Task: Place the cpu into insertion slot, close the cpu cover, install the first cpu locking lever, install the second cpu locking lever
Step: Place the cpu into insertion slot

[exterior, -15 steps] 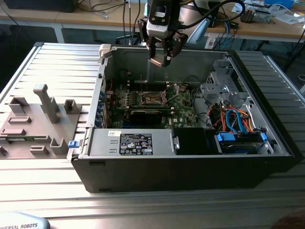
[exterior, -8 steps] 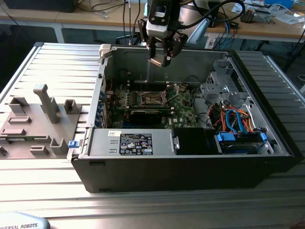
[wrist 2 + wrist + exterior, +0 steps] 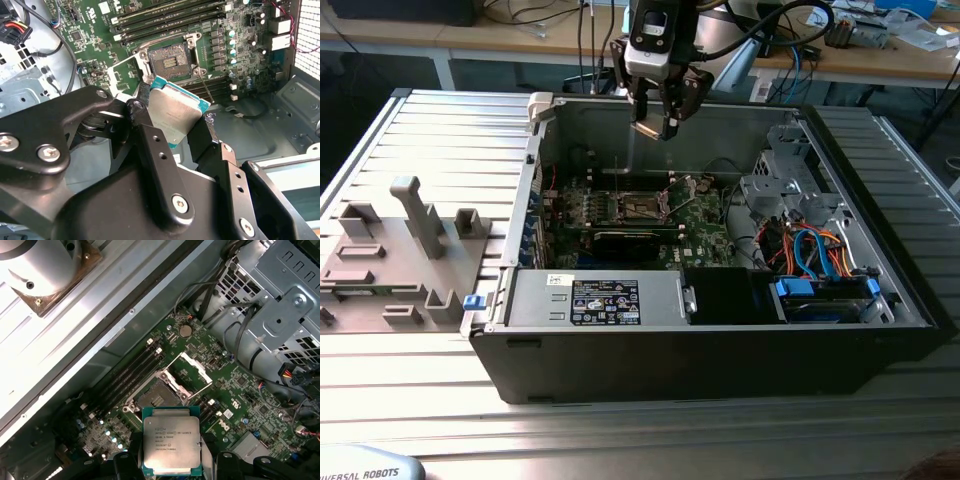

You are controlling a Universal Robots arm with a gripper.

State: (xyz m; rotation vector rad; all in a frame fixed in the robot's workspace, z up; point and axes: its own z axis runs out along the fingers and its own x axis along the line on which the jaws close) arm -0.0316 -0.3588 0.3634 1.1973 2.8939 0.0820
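The gripper (image 3: 658,122) hangs above the open computer case (image 3: 720,340), which lies on its side on the slatted metal worktop (image 3: 420,130). Its black fingers (image 3: 152,145) are closed partway onto the cpu (image 3: 176,110), pinching it by two opposite edges with nothing else between them. In the exterior view the cpu (image 3: 646,128) is a small pale plate at the fingertips, up by the case's far wall and well clear of the green motherboard (image 3: 700,218) below. In both wrist views its silver-grey metal top faces back toward the cameras and its underside faces the board, with a thin green rim showing around the metal. In the first wrist view the cpu (image 3: 171,441) reads as slightly longer than wide, with the fingers closing across the shorter span so that the longer sides run along them. Its edges are turned at an angle to those of the insertion slot (image 3: 154,396), so the two squares do not line up. The slot (image 3: 170,61) lies open and bare, its dark contact field exposed inside the silver rim. The cpu cover (image 3: 195,371) is swung up off the slot, standing tilted just beside it, with its square window showing the board behind.
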